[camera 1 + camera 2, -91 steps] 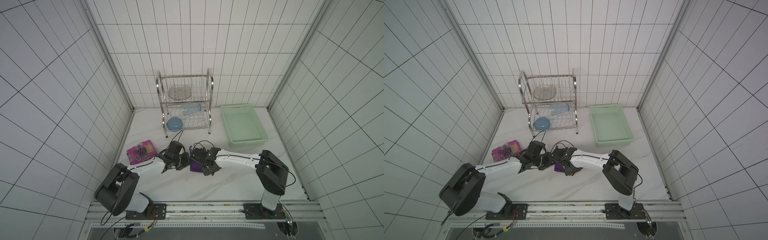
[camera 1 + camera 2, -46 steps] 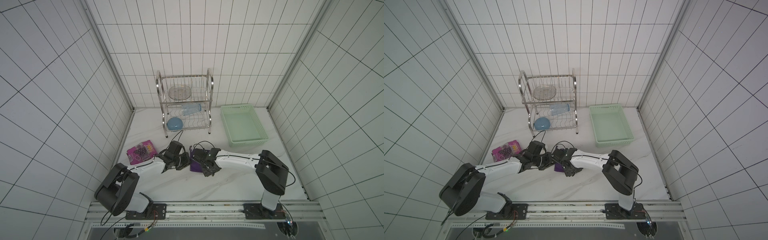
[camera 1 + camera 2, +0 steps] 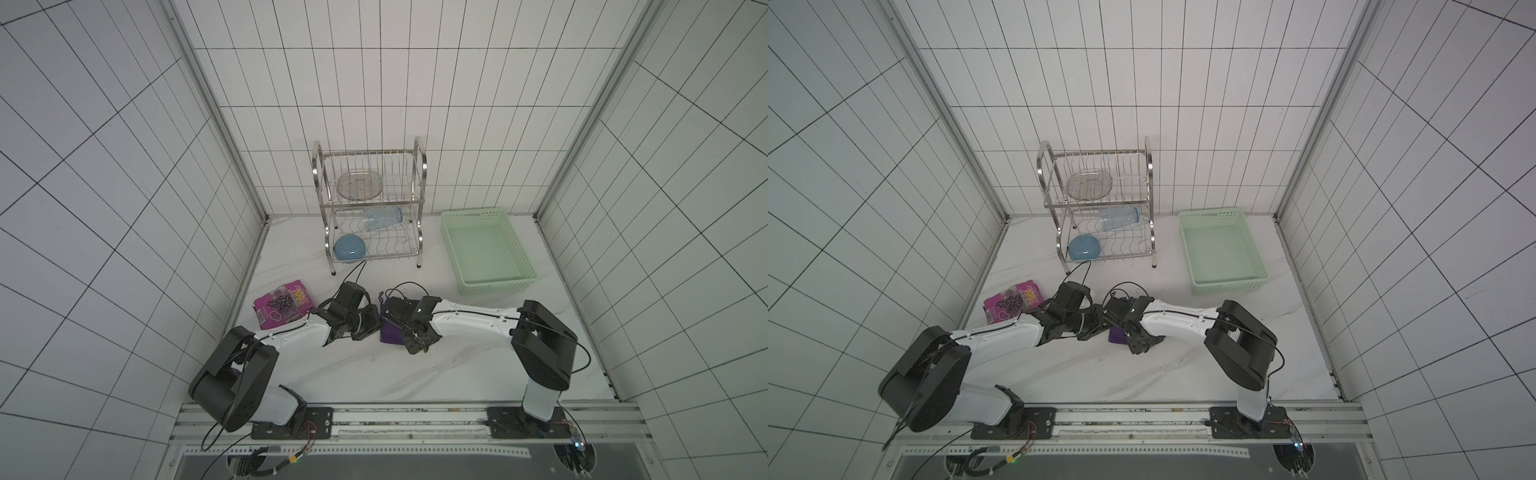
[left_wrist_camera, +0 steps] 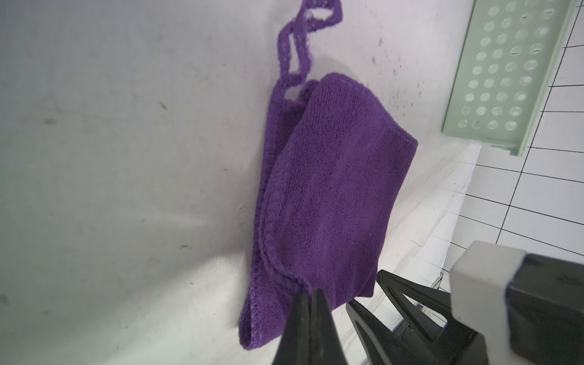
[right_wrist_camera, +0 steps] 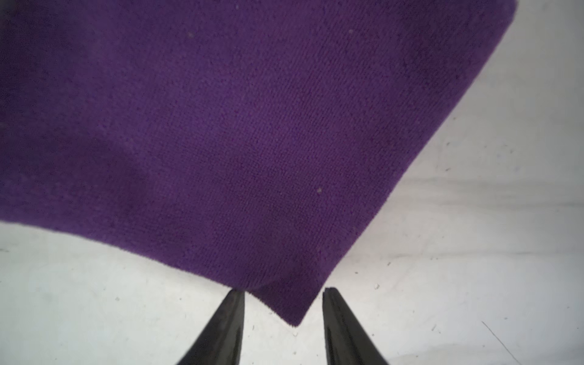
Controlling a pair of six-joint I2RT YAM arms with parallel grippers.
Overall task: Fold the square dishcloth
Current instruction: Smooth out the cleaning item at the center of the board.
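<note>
At desk [image 3: 374, 374] centre, your closed left tool [image 4: 311, 292] meets the square dishcloth [image 4: 331, 189] at 9 o'clock; your right tool [image 5: 284, 295], parted, straddles its 5 o'clock corner.

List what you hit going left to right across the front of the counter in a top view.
snack packet → left gripper → square dishcloth → right gripper

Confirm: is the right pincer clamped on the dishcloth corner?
No, the right pincer stands open, the square dishcloth corner lying between its spread jaws.
</note>
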